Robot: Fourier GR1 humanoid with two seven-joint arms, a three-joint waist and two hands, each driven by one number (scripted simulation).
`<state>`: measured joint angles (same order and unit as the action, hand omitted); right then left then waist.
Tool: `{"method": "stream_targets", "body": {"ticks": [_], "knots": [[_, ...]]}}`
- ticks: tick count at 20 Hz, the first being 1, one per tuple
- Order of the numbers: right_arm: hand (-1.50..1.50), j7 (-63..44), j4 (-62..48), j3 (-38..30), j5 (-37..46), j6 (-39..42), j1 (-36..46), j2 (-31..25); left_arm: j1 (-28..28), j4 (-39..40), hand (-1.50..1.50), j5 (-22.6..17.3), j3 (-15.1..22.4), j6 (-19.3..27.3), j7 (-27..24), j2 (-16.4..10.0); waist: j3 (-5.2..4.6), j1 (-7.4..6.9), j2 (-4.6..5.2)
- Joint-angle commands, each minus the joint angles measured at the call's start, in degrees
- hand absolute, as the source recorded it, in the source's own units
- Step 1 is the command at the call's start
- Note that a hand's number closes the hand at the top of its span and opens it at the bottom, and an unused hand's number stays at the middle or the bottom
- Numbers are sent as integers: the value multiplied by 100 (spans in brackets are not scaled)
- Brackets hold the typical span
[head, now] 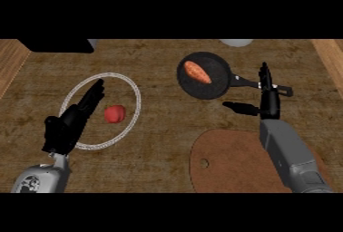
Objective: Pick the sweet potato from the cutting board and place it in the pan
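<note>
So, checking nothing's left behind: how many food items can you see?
2. The sweet potato lies in the pan, upper middle; a red fruit sits on the plate at left. The board holds none. The left hand may hide more.

No lettering, label, brand, number or sign can be read on the desk (167, 127). The pan (213, 89) just left of the right hand (270, 104), the sweet potato (198, 72) in it and the cutting board (234, 158) below that hand are unmarked. A mottled patch on the forearm (36, 180) below the left hand (67, 124) cannot be made out.
</note>
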<state>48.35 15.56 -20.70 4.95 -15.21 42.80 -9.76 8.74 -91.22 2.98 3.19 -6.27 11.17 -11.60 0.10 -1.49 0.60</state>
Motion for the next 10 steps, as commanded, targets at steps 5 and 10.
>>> {"method": "stream_targets", "body": {"ticks": [5, 10], "knots": [[-150, 784, 196, 143, -87, 259, -836, 224, -92, -53, 0, 131, -42, -57, 35, 78, -7, 117, -47], [-150, 1160, 229, 220, -90, 94, -1130, 430, -213, -182, 0, 34, -204, -200, 75, 26, -6, 96, -49]]}}
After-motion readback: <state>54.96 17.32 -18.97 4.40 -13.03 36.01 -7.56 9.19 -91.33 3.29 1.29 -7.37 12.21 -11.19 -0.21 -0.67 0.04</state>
